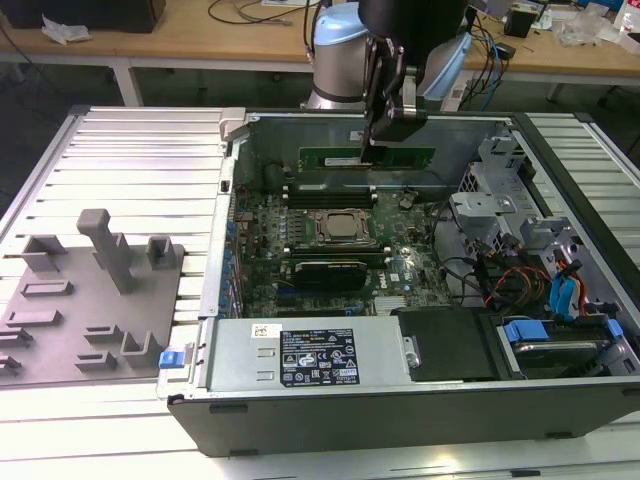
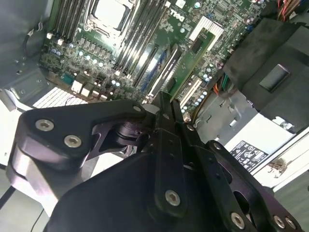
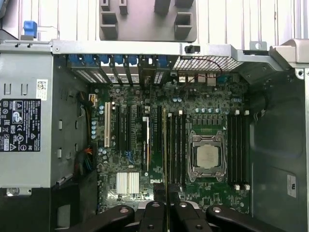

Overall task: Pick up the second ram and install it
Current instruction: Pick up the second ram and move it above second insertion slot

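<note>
The second ram (image 1: pixel 368 158), a long thin green board, hangs level above the open computer case, over the slots in front of the silver CPU socket (image 1: pixel 340 228). My gripper (image 1: pixel 367 140) is shut on its top edge near the middle. In the first wrist view the ram (image 3: pixel 164 145) shows edge-on as a thin line, just beside the long black slots (image 3: pixel 176 145) next to the socket (image 3: pixel 207 155), with the gripper (image 3: pixel 165 198) closed around it. In the second wrist view the ram (image 2: pixel 195 50) reaches out from the gripper (image 2: pixel 166 104) over the motherboard.
A grey fixture plate (image 1: pixel 90 290) with upright posts lies on the exterior view's left. In the case, the power supply (image 1: pixel 310 350) is at the front and drive bays with cables (image 1: pixel 560 290) are on the right. A black card (image 1: pixel 325 272) sits in front of the socket.
</note>
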Available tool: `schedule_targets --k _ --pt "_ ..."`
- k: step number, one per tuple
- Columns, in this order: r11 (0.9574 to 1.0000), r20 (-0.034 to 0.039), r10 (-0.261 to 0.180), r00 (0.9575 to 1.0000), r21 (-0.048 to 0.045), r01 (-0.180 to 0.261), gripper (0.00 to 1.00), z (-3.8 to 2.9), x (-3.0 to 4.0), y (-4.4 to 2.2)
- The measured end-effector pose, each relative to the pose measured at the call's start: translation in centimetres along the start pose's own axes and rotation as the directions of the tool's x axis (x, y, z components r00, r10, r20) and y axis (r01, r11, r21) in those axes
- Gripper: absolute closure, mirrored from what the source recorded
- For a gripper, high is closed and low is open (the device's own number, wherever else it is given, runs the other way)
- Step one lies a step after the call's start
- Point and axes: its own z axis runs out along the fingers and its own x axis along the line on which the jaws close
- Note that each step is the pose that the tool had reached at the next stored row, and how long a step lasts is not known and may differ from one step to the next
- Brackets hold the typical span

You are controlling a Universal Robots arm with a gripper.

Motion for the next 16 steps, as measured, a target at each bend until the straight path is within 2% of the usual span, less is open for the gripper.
schedule_targets --k 6,16 --pt "1.0 0.0 0.0 1.0 -0.0003 0.0 0.87 0.83 -0.01 -0.56" --pt "1.0 0.0 0.0 1.0 -0.0003 0.0 0.87 1.66 0.02 -0.89"
